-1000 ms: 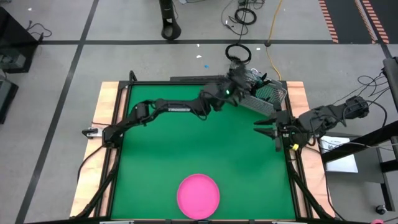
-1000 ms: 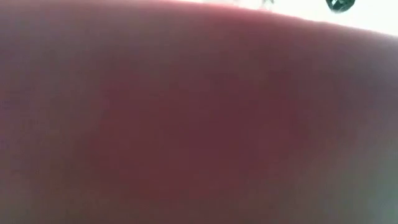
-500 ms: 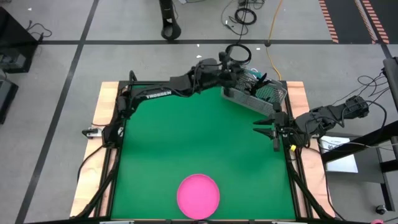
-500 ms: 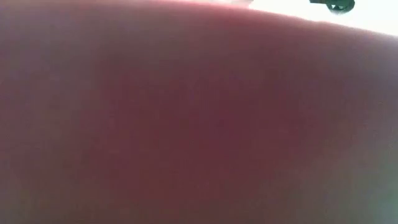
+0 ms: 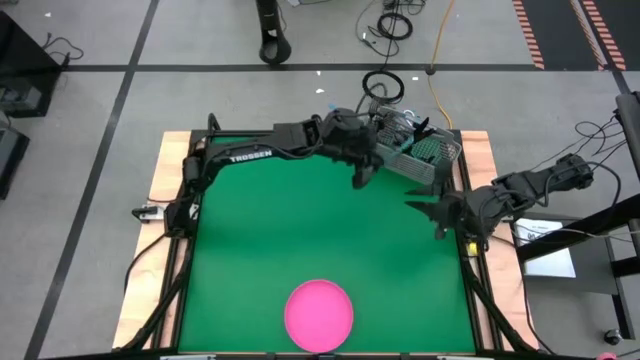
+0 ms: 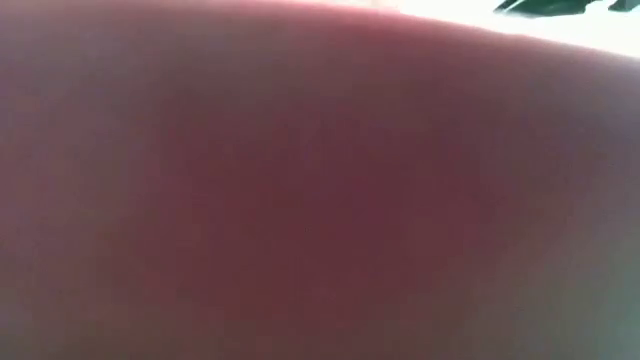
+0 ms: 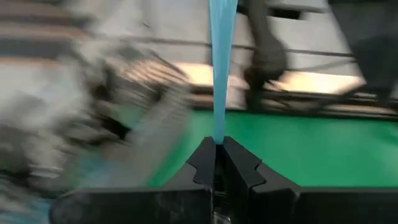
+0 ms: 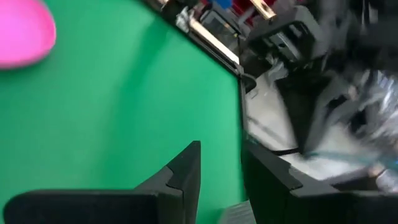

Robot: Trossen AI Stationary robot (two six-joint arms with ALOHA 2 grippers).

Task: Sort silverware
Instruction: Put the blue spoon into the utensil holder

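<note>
My left gripper (image 5: 363, 172) hangs over the green mat just in front of the grey wire-mesh basket (image 5: 418, 152) at the table's far right. It is shut on one piece of silverware with a thin light-blue handle (image 7: 218, 68); its head is hidden. More silverware shows as a blur in the basket (image 7: 118, 93). My right gripper (image 5: 425, 215) waits open at the table's right edge, near the basket, with nothing between its fingers (image 8: 186, 168). My left gripper pinches the light-blue handle (image 7: 217, 138) between its two fingertips. The handle runs on straight ahead beyond the fingers, in line with them. The end behind the fingertips is hidden by the gripper. The piece is held clear of the mat.
The round pink plate (image 5: 319, 313) lies at the mat's near edge and fills the low view (image 6: 300, 200). Wooden rails (image 5: 165, 190) frame the mat. Bare green mat (image 5: 290, 230) lies between plate and basket.
My left gripper has drawn back from the basket toward the table's middle and sunk, its wrist rolling far around; the arm has swung toward the far edge. My right gripper has rolled in place, staying open.
</note>
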